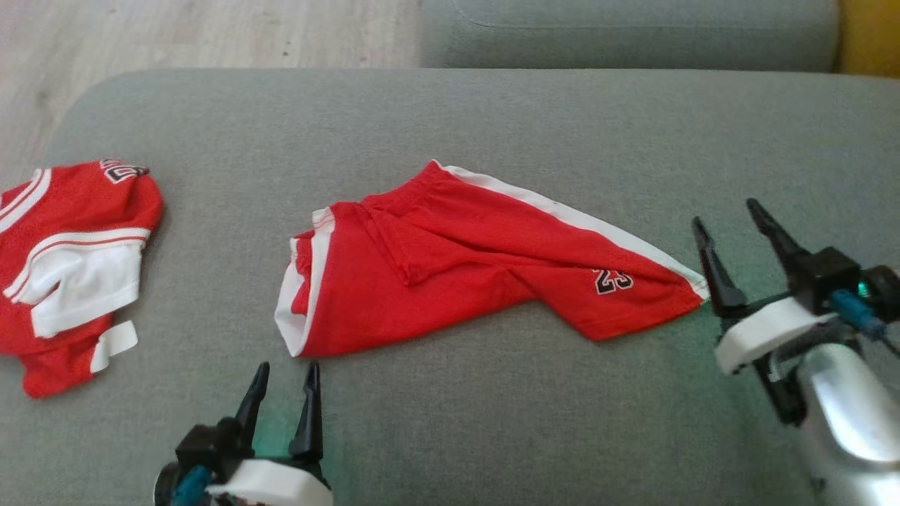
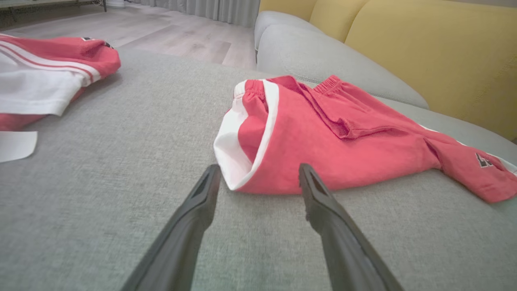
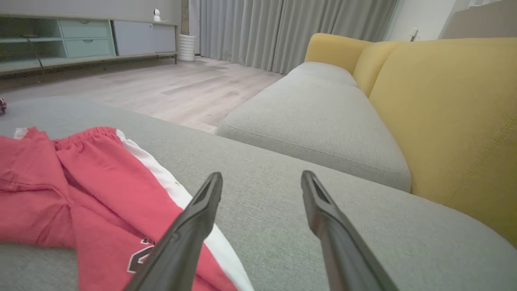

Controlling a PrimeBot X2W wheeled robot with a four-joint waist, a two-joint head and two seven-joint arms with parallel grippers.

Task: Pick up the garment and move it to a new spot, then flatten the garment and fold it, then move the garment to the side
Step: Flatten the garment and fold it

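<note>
Could catch only the top layer when closing the left gripper (image 1: 288, 367) on the near white-trimmed opening of the red shorts (image 1: 457, 267), given the gaping hem and the lining on show there. Would then drag the cloth into a twist instead of lifting it flat. Same danger at the far end: could nip just the white side stripe with the right gripper (image 1: 724, 213) and leave the numbered leg to sag and fold under. Might also deepen the ridge of bunched fabric below the waistband by pulling harder on one end than the other. Could even sweep the shorts toward the second red-and-white garment (image 1: 70, 246) at the left and tangle the two, though well apart for now.

Both pincers spread wide and empty. Left one just short of the white-trimmed opening, not touching. Right one just beside the tip of the outstretched leg, touching or not hard to tell from the head view.

Shorts in the middle of the grey sofa cushion (image 1: 492, 119), mostly flat but askew. Elastic waistband at the far edge, partly folded over. One leg stretched toward the right, with a small number patch and a white stripe along its far edge. Thin cloth, probably limp in handling.
</note>
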